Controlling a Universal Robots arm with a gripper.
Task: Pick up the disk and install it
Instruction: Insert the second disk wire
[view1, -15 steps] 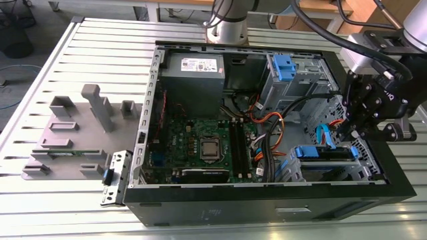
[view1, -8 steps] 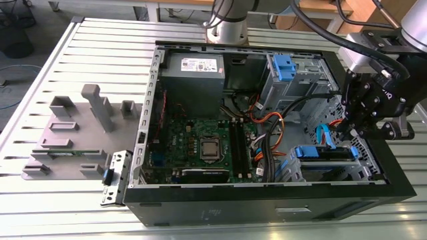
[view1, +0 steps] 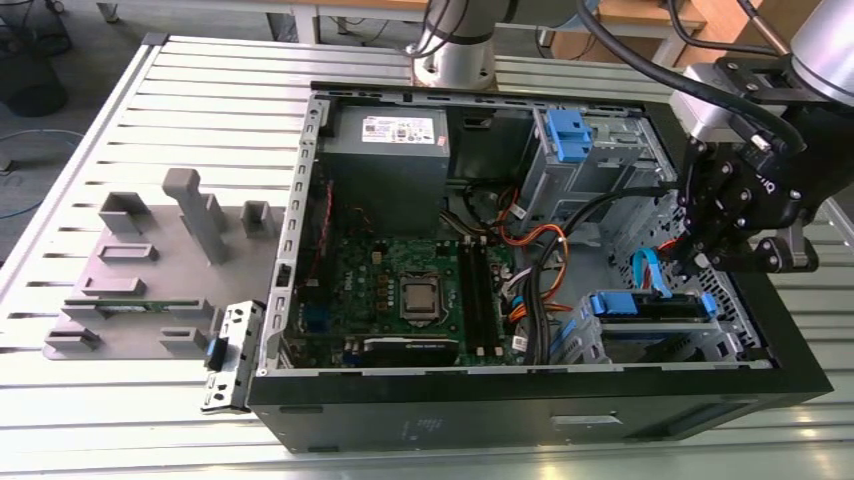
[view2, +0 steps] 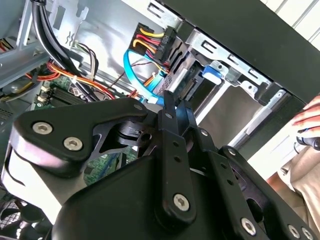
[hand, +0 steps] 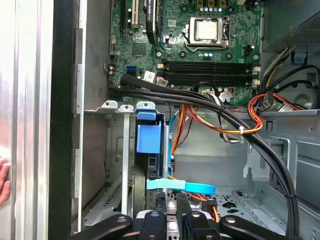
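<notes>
Ext. view, left to right: grey fixture block (view1: 140, 270) on slatted table (view1: 80, 420), open PC case (view1: 534, 400) w/ motherboard (view1: 414, 290), then gripper (view1: 697, 258) above lower drive cage. Disk (view1: 650, 305), blue carrier, sits slotted in that cage, just under fingers. Jaws: can't tell if clenched or released.

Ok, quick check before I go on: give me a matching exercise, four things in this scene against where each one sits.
Things:
1 disk
2 power supply
3 grey fixture
4 gripper

Places:
A on the slatted table, outside the case
B in the drive cage, blue-framed
C above the drive cage
D inside the case, at the exterior view's upper left

Pairs: 1-B, 2-D, 3-A, 4-C
</notes>
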